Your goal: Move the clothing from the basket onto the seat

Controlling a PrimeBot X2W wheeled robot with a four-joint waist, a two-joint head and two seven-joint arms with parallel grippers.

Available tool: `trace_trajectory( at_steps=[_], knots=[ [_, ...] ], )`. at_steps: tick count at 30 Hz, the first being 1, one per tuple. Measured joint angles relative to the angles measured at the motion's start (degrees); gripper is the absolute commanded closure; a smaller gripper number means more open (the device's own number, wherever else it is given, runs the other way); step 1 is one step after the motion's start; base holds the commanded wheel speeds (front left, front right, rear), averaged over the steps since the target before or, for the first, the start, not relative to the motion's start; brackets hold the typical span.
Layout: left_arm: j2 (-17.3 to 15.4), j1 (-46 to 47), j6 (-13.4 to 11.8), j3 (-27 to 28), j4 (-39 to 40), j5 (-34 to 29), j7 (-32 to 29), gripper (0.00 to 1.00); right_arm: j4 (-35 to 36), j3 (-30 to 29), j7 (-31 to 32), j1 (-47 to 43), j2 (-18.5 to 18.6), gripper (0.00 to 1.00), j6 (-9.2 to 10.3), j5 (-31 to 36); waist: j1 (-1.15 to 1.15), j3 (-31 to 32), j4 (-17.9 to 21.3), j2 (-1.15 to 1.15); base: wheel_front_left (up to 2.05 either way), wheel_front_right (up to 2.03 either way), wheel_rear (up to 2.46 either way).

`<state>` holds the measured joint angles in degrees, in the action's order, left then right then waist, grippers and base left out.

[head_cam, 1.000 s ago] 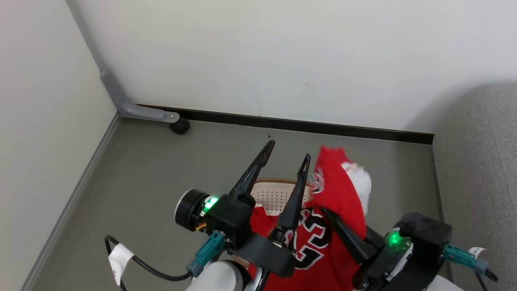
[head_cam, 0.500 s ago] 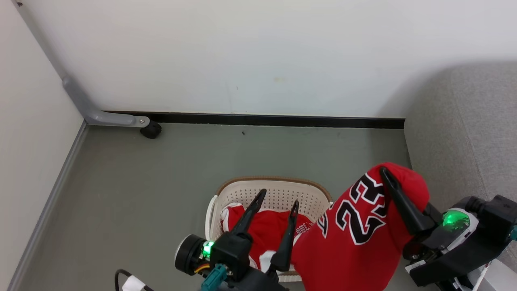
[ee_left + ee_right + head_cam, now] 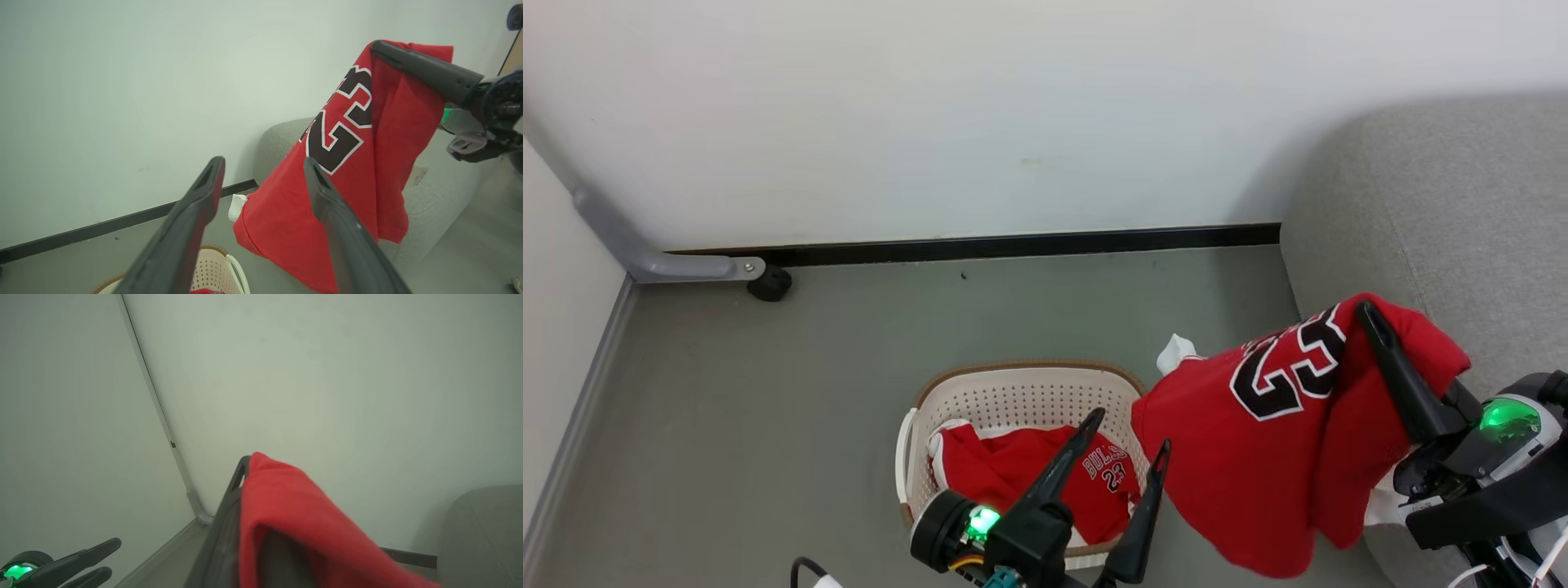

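Right gripper is pinched shut on the red jersey, grabbing a bunched fold up high. That makes sense to me: the cloth hangs free and clears the basket rim. The jersey dangles above the floor, just beside the rounded end of the grey seat, and it's not on it yet. The big 23 faces the head cam.

Left gripper is spread wide with nothing in it, hovering over the basket's near edge. A second red Bulls piece lies in the bottom, so I'd guess that one's next.

The room is a plain grey-green floor and a white wall with a black baseboard. There's a grey bracket in the far left corner.
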<state>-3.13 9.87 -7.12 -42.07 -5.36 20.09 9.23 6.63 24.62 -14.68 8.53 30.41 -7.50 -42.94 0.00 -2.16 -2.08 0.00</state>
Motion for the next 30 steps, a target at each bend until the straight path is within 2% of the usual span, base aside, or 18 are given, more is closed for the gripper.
trace_trajectory(
  at_steps=[12, 19, 25, 30],
  knots=[
    [0.00, -0.97, 0.00, 0.91, -0.18, 1.02, 2.31, 0.00, 0.14, -1.54, 0.00, -1.20, 1.33, 1.00, 0.00, -0.65, 0.00, -0.35, 6.61, 0.00, 0.00, 0.00, 0.00],
    [-0.01, -0.97, 0.00, 0.82, -0.20, 1.11, 2.58, 0.00, -0.76, -3.03, 0.00, -1.14, 2.19, 1.00, 0.00, -3.54, 0.00, -0.54, 10.67, 0.00, 0.00, 0.00, 0.00],
    [0.01, -0.88, 0.00, -1.78, 0.48, 1.15, 3.32, 0.00, -5.04, -7.44, 0.00, 2.03, 6.27, 1.00, 0.00, -11.34, 0.00, -1.79, 14.48, 0.00, 0.00, 0.00, 0.00],
    [-0.12, 0.64, 0.00, -5.17, 0.32, 1.63, 3.47, 0.00, -10.93, -9.82, 0.00, 10.62, 12.07, 1.00, 0.00, -16.61, 0.00, -4.32, 15.24, 0.00, 0.00, 0.00, 0.00]
  ],
)
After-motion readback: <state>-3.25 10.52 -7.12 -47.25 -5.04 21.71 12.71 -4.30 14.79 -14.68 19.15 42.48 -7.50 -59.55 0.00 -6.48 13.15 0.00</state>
